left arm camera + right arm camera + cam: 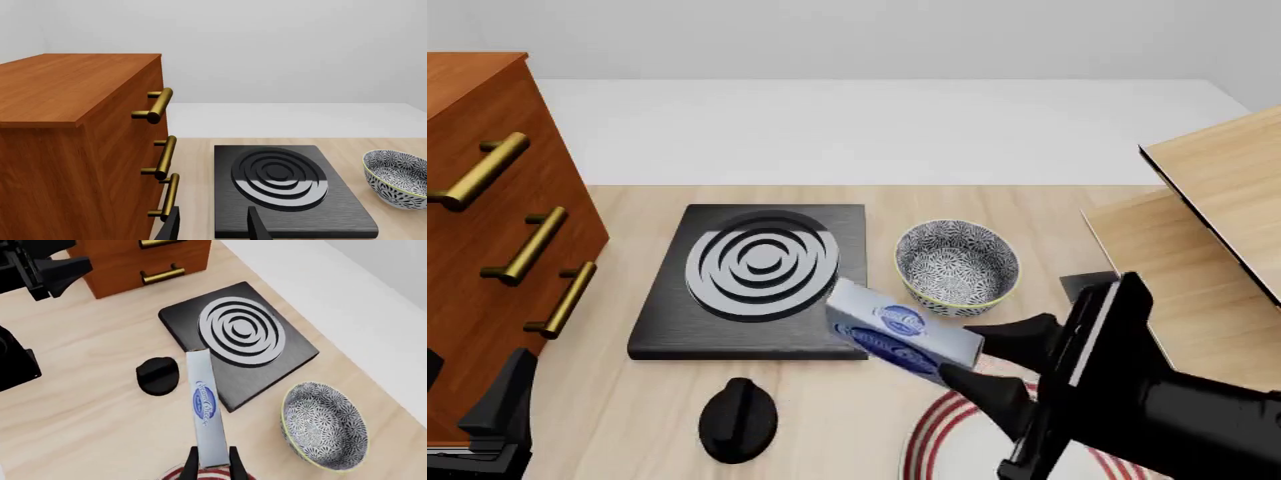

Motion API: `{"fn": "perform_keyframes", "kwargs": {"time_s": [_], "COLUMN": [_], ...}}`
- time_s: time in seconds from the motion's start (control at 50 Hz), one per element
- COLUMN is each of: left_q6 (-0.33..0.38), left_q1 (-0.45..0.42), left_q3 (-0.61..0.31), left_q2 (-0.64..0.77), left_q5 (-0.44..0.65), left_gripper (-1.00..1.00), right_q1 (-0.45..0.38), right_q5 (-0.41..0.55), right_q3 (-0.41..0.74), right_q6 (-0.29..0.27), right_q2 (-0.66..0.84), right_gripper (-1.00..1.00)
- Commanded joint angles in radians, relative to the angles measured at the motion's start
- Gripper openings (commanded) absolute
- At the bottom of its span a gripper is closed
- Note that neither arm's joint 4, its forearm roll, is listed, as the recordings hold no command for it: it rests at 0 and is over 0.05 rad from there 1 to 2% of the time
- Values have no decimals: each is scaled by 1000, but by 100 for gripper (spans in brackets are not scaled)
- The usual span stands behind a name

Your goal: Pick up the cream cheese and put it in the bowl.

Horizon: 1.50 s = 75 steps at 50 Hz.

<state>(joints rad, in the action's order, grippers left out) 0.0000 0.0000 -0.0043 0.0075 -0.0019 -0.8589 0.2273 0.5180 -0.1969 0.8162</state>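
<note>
The left tool [487,425] sits parted and empty by the desk's near left corner. The cream cheese [897,330] juts from the right tool [994,365] — clamped at one end, lifted, just before the bowl [957,264].

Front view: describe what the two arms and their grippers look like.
Both are plain black, with no markings, cables or sleeves visible. The right gripper has a boxy, angular body ending in two tapered, wedge-shaped fingers. Only a small angular black part of the left gripper shows at the frame's lower corner.
</note>
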Motion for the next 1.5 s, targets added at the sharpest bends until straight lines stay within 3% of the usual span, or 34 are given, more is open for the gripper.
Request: {"fn": "perform_keyframes", "kwargs": {"time_s": [0.02,0.54,0.7,1.06,1.5], "left_q6": [0,0,0,0,0], "left_q1": [0,0,0,0,0], "left_q3": [0,0,0,0,0], "left_q2": [0,0,0,0,0], "left_q5": [0,0,0,0,0], "left_gripper": [100,100,100,100,100], "right_q1": [102,251,274,386,472], "right_q5": [93,242,268,323,302], "right_q3": [59,203,253,304,350], "right_q6": [-1,-40,-9,3,23], "right_q2": [-19,69,104,158,284], "right_gripper": [-100,-100,-100,-100,-100]}}
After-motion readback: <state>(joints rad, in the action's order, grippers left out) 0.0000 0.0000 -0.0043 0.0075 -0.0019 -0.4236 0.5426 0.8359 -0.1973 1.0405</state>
